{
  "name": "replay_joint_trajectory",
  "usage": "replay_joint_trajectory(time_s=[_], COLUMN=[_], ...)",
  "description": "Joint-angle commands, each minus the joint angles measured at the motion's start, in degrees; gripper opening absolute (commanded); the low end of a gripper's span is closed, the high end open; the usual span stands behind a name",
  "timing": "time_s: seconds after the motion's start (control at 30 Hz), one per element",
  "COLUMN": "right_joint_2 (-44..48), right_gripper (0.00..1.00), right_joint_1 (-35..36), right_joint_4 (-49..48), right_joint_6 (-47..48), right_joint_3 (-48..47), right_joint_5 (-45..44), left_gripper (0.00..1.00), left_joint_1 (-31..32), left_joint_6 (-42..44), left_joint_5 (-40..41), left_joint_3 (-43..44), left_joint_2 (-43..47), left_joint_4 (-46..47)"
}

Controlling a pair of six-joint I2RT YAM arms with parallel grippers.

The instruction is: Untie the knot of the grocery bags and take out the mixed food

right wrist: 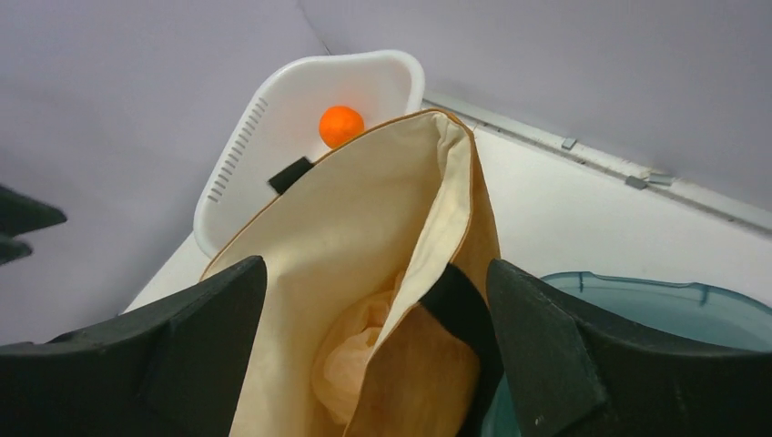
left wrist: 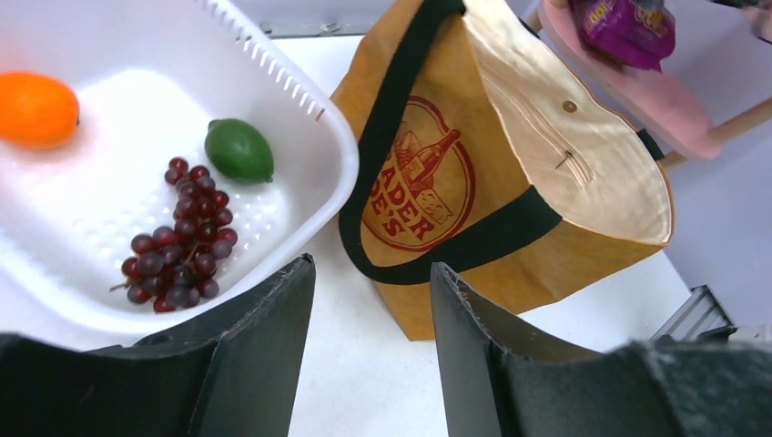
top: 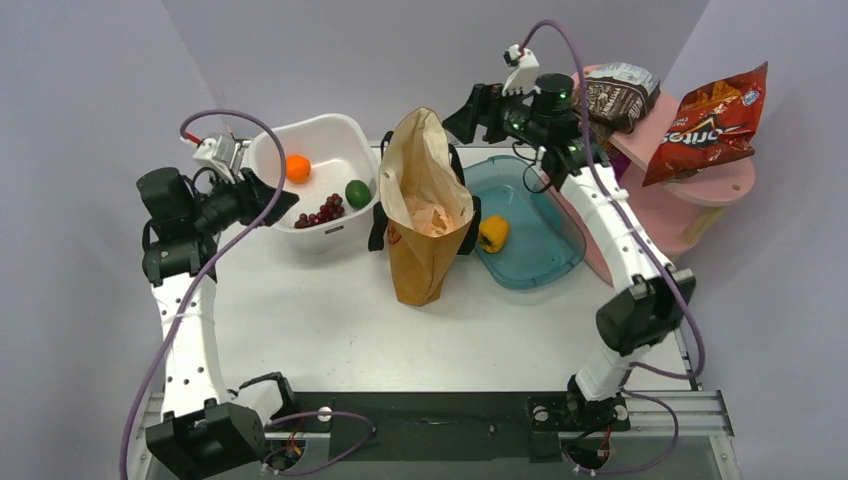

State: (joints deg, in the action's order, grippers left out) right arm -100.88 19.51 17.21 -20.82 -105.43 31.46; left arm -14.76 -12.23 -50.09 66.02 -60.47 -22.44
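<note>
The mustard-brown tote (top: pixel 420 260) stands upright mid-table with its mouth open. The crumpled peach plastic bag (top: pixel 432 215) lies inside it and shows in the right wrist view (right wrist: pixel 360 350). An orange (top: pixel 297 168), a green fruit (top: pixel 357 193) and grapes (top: pixel 320 212) lie in the white tub (top: pixel 318 124). A yellow pepper (top: pixel 492 233) lies in the teal tub (top: pixel 540 255). The Doritos bag (top: pixel 710 120) and brown snack bag (top: pixel 615 98) rest on the pink shelf. My left gripper (left wrist: pixel 371 266) is open and empty beside the white tub. My right gripper (right wrist: pixel 375 269) is open and empty above the tote's mouth.
The pink shelf (top: pixel 700 190) stands at the back right, with a purple packet (left wrist: pixel 628 27) on it in the left wrist view. Grey walls close in the back and sides. The tubs flank the tote closely.
</note>
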Motion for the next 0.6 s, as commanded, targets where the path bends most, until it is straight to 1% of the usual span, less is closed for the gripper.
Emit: replay_joint_trajectory(time_s=[0.0, 0.03, 0.07, 0.13, 0.2, 0.23, 0.27, 0.33, 0.43, 0.47, 0.5, 0.57], right_joint_2=[11.1, 14.0, 15.5, 20.1, 25.4, 28.8, 30.5, 35.3, 42.5, 43.7, 46.2, 49.6], right_gripper=[0.86, 0.86, 0.87, 0.87, 0.88, 0.88, 0.88, 0.88, 0.88, 0.88, 0.88, 0.88], right_joint_1=[-0.1, -0.1, -0.1, -0.2, -0.3, -0.3, -0.5, -0.5, -0.6, -0.7, -0.7, -0.9], right_joint_4=[4.4, 6.7, 7.9, 11.4, 13.9, 14.8, 15.1, 15.3, 16.2, 16.6, 17.5, 18.6], right_joint_6=[6.8, 8.6, 9.7, 13.0, 15.2, 15.9, 16.2, 16.9, 19.7, 22.0, 22.9, 25.1], right_joint_3=[4.0, 4.8, 6.6, 10.0, 14.7, 16.6, 20.4, 25.9, 32.7, 35.9, 37.5, 43.8], right_joint_5=[-1.9, -2.7, -3.1, -5.7, -8.4, -9.2, -10.1, -11.1, -12.2, -13.0, -13.5, -14.8], left_gripper=[0.48, 0.48, 0.48, 0.48, 0.48, 0.48, 0.48, 0.49, 0.49, 0.49, 0.49, 0.49], left_joint_1=[-4.4, -4.5, -4.5, -4.5, -4.4, -4.4, -4.4, -4.5, -4.5, -4.4, -4.4, -3.6], left_joint_6=[7.9, 13.2, 15.2, 21.1, 24.0, 24.3, 24.6, 25.4, 27.1, 27.0, 27.0, 27.3], left_joint_5=[-5.3, -4.5, -2.3, 1.4, 5.1, 6.4, 8.6, 10.2, 10.2, 10.7, 11.0, 12.5], left_joint_3=[8.6, 9.7, 11.6, 13.5, 15.0, 15.5, 16.2, 17.1, 16.5, 14.6, 13.4, 9.7], left_joint_2=[-3.7, -5.0, -5.6, -7.1, -9.0, -10.3, -10.9, -12.7, -12.9, -11.5, -10.5, -7.5], left_joint_4=[-15.5, -18.0, -21.9, -26.2, -29.6, -30.3, -31.7, -34.4, -37.8, -37.3, -35.8, -33.7])
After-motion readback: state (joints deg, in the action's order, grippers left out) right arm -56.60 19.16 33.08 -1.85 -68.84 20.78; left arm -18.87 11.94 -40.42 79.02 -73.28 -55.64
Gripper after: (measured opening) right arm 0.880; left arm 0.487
